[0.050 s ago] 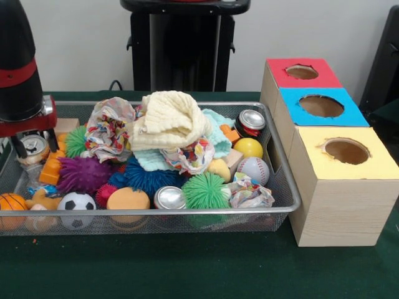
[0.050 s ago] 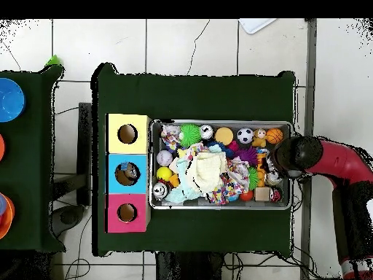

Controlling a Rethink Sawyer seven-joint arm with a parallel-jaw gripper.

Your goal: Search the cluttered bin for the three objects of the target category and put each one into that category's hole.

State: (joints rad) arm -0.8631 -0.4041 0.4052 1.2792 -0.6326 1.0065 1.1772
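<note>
My gripper [image 1: 35, 148] hangs low over the bin's left end in the front view, right at a silver can [image 1: 33, 143]. I cannot make out whether it grips the can. Another silver can [image 1: 169, 198] stands at the front rim, and a red can [image 1: 251, 121] lies at the back right. The wooden box beside the bin has a red-topped hole [image 1: 302, 71], a blue-topped hole [image 1: 321, 106] and a yellow-topped hole [image 1: 346, 151]. In the overhead view the arm [image 2: 339, 164] reaches in over the bin's right end.
The wire bin [image 1: 283, 187] holds a cream cloth [image 1: 168, 118], patterned cloths, spiky balls, a baseball [image 1: 254, 169], a yellow ball [image 1: 248, 147], a soccer ball [image 1: 76, 202] and a small basketball [image 1: 11, 202]. A green cloth covers the table.
</note>
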